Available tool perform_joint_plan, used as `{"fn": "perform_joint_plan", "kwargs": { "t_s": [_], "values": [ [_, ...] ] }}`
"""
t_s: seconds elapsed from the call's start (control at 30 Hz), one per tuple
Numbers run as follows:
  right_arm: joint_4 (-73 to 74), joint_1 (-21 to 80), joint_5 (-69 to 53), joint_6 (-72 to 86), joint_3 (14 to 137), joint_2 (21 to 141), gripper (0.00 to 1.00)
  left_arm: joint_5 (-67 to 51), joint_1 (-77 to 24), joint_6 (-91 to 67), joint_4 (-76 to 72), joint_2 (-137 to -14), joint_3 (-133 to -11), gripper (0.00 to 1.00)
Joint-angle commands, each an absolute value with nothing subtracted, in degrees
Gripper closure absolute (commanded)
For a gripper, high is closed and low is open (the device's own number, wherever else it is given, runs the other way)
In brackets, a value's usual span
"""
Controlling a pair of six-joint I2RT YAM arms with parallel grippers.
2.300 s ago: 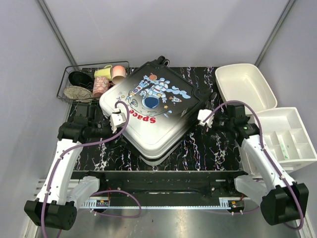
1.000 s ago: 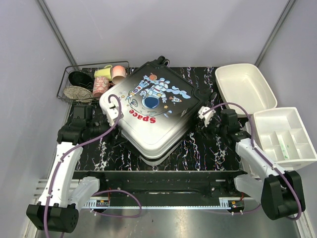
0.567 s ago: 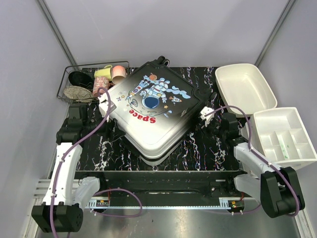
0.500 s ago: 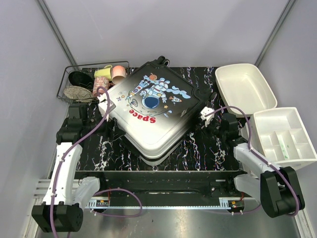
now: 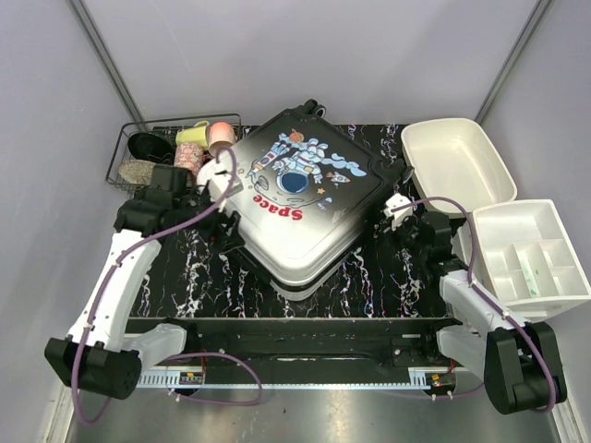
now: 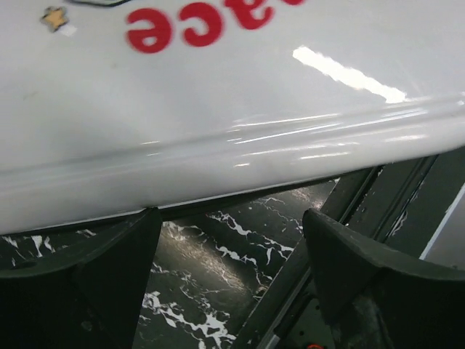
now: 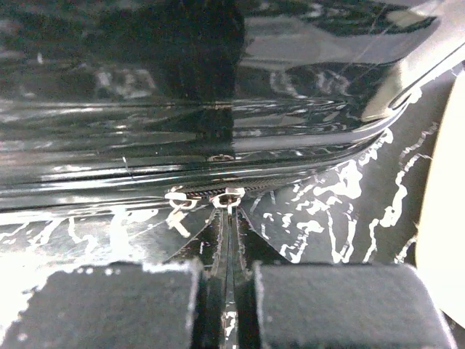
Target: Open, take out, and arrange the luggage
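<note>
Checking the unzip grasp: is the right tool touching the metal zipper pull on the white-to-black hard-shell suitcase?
Touching. Right wrist view: the metal zipper pull runs down between the shut pads of the right tool.

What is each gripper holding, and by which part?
The right gripper pinches the zipper pull of the luggage; the left gripper is open, holding nothing.
</note>
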State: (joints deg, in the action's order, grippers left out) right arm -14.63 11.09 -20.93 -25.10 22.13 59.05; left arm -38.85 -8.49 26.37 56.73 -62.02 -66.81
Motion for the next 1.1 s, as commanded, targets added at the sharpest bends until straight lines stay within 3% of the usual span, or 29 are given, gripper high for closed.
{"fn": "perform_joint_plan", "kwargs": {
  "t_s": [0.0,0.2,0.23,0.5,0.8,0.97,1.07],
  "values": [
    [-17.6,8.4,-16.3,-22.4,26.6,59.8,1.00,-33.8,-21.5,32.4,45.6,-64.2,-74.9,0.15],
    [-16.8,8.3,-21.4,-20.6,26.7,60.1,1.00,-23.6,-34.9,25.1,37.9,-67.3,-77.3,0.07],
    [-16.4,8.3,-21.9,-20.6,27.0,60.2,1.00,-20.3,-35.9,23.0,36.7,-67.8,-77.8,0.01],
    [-14.9,8.8,-27.7,-21.4,26.2,58.7,1.00,-9.8,-49.6,12.6,31.5,-74.1,-79.5,0.01],
    [-12.5,19.5,-27.2,-24.3,24.6,52.9,1.00,-12.6,-51.9,17.5,35.6,-71.2,-75.6,0.01],
    [-12.0,29.0,-23.0,-22.2,23.8,50.4,1.00,-10.0,-53.3,18.8,35.8,-69.8,-73.2,0.01],
    [-10.9,29.5,-20.8,-20.8,24.3,49.6,1.00,-4.3,-54.2,21.8,35.0,-69.7,-70.7,0.02]
  ]
}}
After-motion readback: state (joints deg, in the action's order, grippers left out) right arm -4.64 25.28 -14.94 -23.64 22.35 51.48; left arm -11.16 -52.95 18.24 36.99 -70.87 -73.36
